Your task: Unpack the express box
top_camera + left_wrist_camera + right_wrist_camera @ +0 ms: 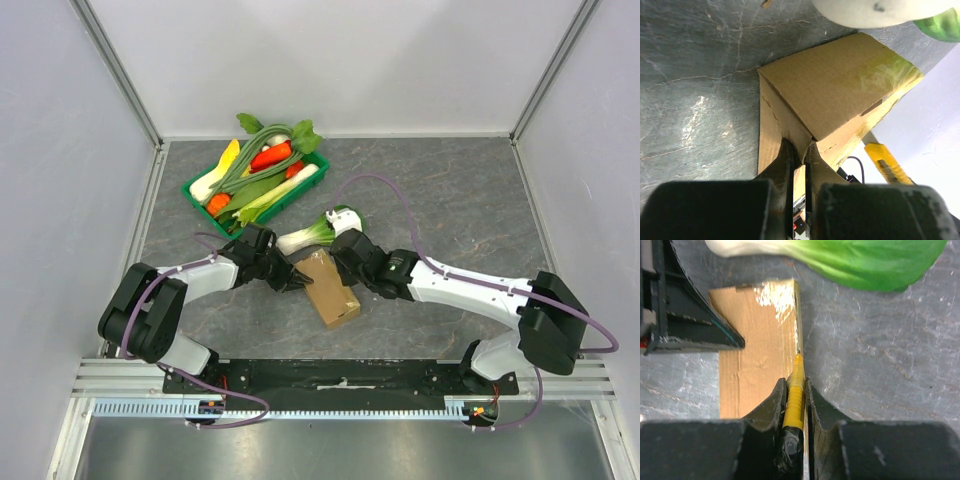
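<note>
The express box [330, 290], a small brown carton with clear tape on top, lies on the dark table between both arms. My left gripper [298, 280] is shut on a cardboard edge at the box's left end; in the left wrist view the fingertips [788, 152] pinch that edge of the box [840, 85]. My right gripper [345, 262] is shut on a yellow utility knife [795, 387], whose blade tip rests along the taped right edge of the box [755, 365]. The knife also shows in the left wrist view [887, 165].
A bok choy [320, 230] lies just behind the box, close to both grippers; it also shows in the right wrist view [865, 260]. A green plastic tray [197, 195] with several vegetables stands at the back left. The enclosure walls surround the table.
</note>
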